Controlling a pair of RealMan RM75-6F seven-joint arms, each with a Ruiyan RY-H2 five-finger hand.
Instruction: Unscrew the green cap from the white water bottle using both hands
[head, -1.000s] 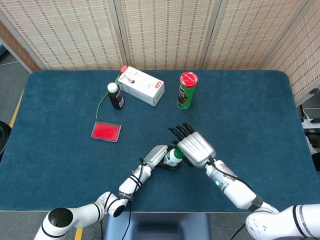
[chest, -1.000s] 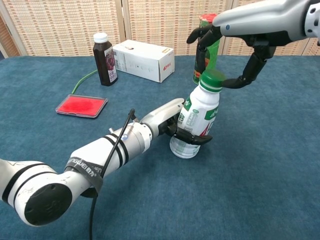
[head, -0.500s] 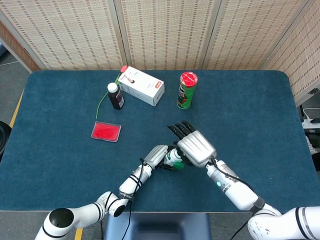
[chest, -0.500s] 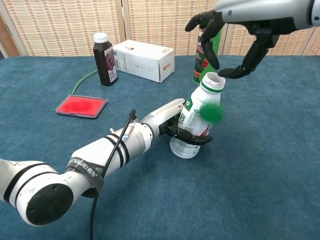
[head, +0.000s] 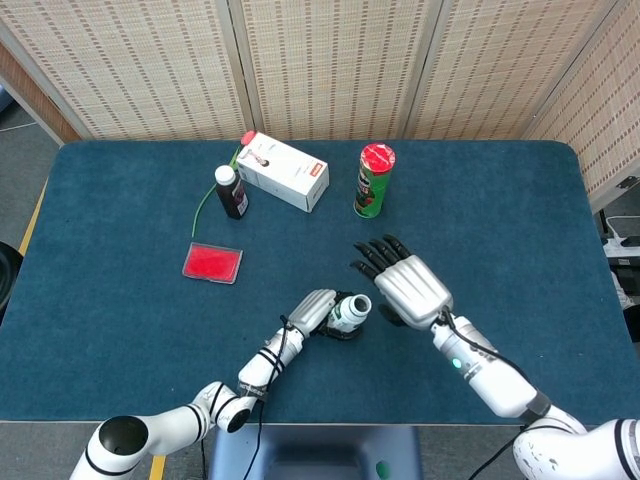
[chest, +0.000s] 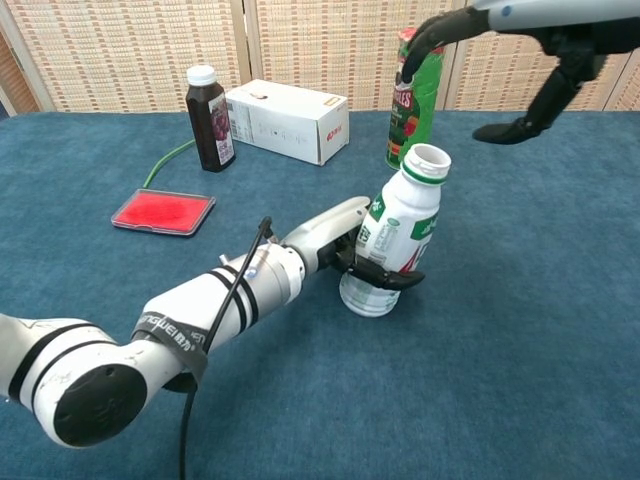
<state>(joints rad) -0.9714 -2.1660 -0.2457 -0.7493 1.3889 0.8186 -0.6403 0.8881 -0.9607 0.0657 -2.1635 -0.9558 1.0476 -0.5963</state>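
At table centre: left hand (chest: 345, 245) grips uncapped white water bottle (chest: 395, 240).

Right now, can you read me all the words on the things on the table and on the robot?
"inspire" is my best reading of the black band on the left arm; small, uncertain.
White water bottle: green label print, too blurred to read.
Green can: red band with white letters, partly hidden and blurred, not readable.
White box: small marks, too small.
Dark bottle: label unreadable.
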